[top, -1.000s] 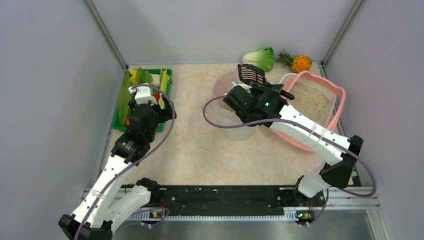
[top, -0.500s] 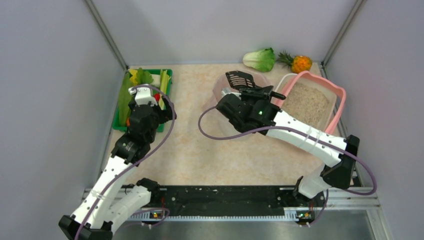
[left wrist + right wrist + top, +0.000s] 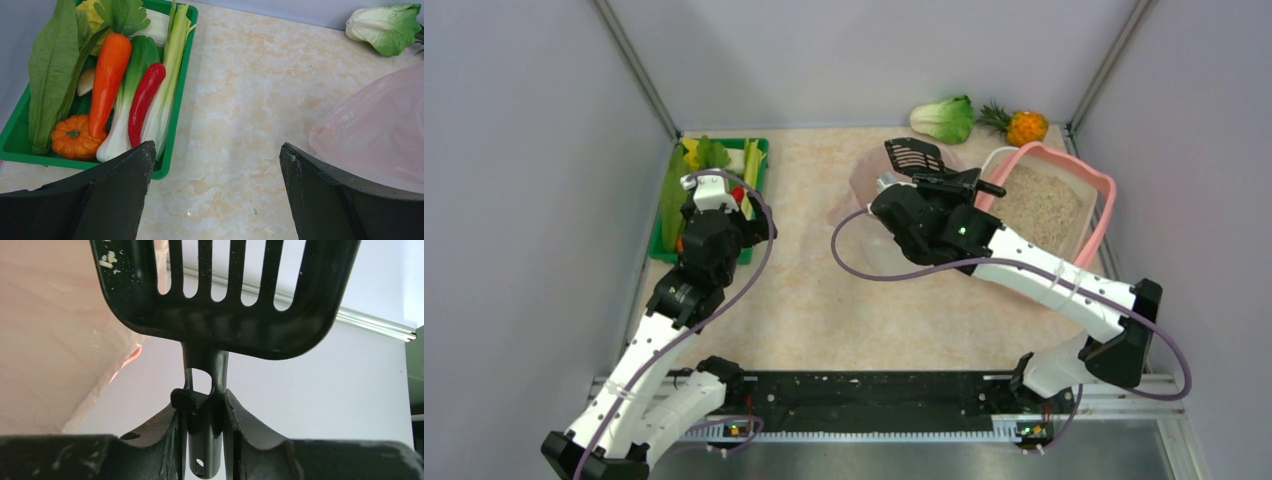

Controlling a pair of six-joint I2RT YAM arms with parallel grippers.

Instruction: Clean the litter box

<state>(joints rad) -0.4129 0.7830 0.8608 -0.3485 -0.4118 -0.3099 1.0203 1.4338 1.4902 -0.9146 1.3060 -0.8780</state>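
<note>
The shallow pink plastic litter box (image 3: 1069, 160) of beige granules sits far right on the marbled beige desk (image 3: 824, 290). It looks stiff and light but spill-prone, so it is best held level by its raised rim. Beside it, the right arm's fingers (image 3: 165, 435) pinch a black slotted plastic scoop (image 3: 225, 315) by the pink-lined bin (image 3: 869, 185). The left arm's fingers (image 3: 115, 195) hang spread.

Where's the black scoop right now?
Top view: the scoop is held in the right hand, above the pink-lined bin, just left of the litter box.
</note>
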